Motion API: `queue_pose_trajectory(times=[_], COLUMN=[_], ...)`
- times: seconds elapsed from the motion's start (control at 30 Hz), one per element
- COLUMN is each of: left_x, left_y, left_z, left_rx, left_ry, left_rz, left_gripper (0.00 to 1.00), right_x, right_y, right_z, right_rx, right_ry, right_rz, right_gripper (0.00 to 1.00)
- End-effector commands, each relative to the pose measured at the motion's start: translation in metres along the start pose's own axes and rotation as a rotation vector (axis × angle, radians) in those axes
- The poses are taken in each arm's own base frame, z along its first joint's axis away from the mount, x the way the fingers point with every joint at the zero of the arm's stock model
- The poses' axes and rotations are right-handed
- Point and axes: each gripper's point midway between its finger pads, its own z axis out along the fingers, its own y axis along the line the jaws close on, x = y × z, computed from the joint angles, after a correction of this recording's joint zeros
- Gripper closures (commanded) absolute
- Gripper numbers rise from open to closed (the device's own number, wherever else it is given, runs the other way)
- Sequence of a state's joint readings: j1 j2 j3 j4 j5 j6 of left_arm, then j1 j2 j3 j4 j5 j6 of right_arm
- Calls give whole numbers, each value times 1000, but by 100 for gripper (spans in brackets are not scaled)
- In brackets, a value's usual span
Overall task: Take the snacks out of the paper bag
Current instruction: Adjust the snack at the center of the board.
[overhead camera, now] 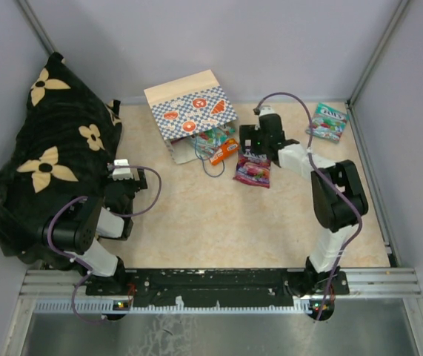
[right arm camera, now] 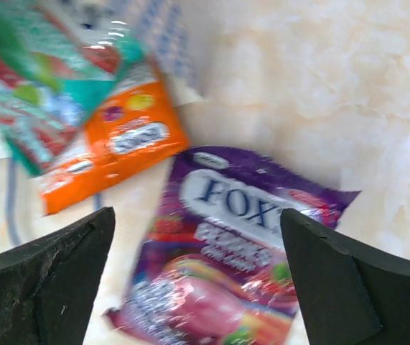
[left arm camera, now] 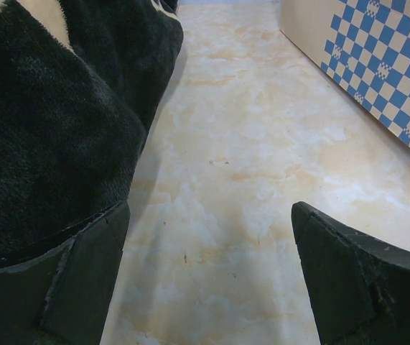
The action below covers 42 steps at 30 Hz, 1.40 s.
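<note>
The checkered paper bag [overhead camera: 189, 111] lies on its side at the back, mouth toward me, with pouches [overhead camera: 210, 139] showing in its mouth. An orange pouch [overhead camera: 224, 150] lies at the mouth. A purple pouch [overhead camera: 253, 169] lies flat on the table right of it. A green pouch [overhead camera: 327, 121] lies at the far right. My right gripper [overhead camera: 250, 148] is open and empty, just above the purple pouch [right arm camera: 226, 251], with the orange pouch [right arm camera: 111, 140] and a teal pouch [right arm camera: 47, 79] beyond. My left gripper [overhead camera: 122, 178] is open and empty over bare table [left arm camera: 248, 180], the bag's wall [left arm camera: 377, 65] to its right.
A black cloth with cream flowers [overhead camera: 48, 156] is heaped at the left, touching my left finger [left arm camera: 54, 287]. The bag's blue cord handle [overhead camera: 211, 167] loops on the table. Grey walls and metal posts enclose the table.
</note>
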<state>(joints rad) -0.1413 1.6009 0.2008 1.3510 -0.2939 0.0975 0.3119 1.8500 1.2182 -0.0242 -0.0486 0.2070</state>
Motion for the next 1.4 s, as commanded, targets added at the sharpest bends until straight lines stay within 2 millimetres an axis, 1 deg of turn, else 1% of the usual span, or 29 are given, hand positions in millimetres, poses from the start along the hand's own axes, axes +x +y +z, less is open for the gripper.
queue_pose_trajectory(times=[0.0, 0.03, 0.07, 0.13, 0.23, 0.3, 0.33, 0.4, 0.43, 0.57, 0.7, 0.8, 0.9, 0.93, 1.03, 1.13, 1.17, 1.27, 1.3, 1.37], left_x=[-7, -7, -7, -7, -7, -7, -7, -7, -7, -7, -7, -7, -7, -7, -7, -7, -7, -7, -7, -7], left_y=[-1, -1, 0, 0, -1, -1, -1, -1, -1, -1, -1, -1, -1, -1, -1, -1, -1, -1, -1, -1], left_z=[4, 4, 4, 4, 4, 4, 4, 4, 4, 4, 4, 4, 4, 4, 4, 4, 4, 4, 4, 4], left_rx=[4, 3, 3, 2, 4, 4, 4, 4, 4, 4, 4, 4, 4, 4, 4, 3, 4, 4, 4, 3], left_ry=[-26, -26, -27, -27, -27, -26, -27, -27, -27, -27, -26, -26, -27, -27, -27, -27, -27, -27, -26, -27], left_rz=[-19, -18, -18, -18, -19, -18, -18, -19, -18, -18, -18, -18, -18, -18, -19, -18, -18, -18, -19, -18], left_gripper=[0, 0, 0, 0, 0, 0, 0, 0, 0, 0, 0, 0, 0, 0, 0, 0, 0, 0, 0, 0], right_x=[-29, -19, -14, 6, 34, 48, 53, 55, 63, 74, 82, 77, 64, 58, 40, 19, 5, -18, -23, -27], right_y=[44, 45, 49, 48, 35, 27, 24, 19, 16, 10, -13, -34, -50, -55, -77, -96, -100, -107, -107, -110], right_z=[-52, -55, -62, -66, -65, -61, -59, -57, -51, -34, -22, -20, -17, -15, -6, 3, 7, 22, 28, 41], right_rx=[157, 194, 202, 237, 292, 322, 339, 361, 374, 354, 358, 392, 416, 413, 399, 397, 396, 371, 361, 348], right_ry=[-168, -173, -193, -191, -169, -143, -131, -126, -105, -47, 18, 41, 54, 57, 69, 74, 63, 68, 76, 107], right_rz=[-33, -20, -3, 42, 84, 74, 66, 48, 33, 31, 76, 69, 52, 53, 74, 54, 37, -34, -64, -115], right_gripper=[1, 1, 1, 1, 1, 1, 1, 1, 1, 1, 1, 1, 1, 1, 1, 1, 1, 1, 1, 1])
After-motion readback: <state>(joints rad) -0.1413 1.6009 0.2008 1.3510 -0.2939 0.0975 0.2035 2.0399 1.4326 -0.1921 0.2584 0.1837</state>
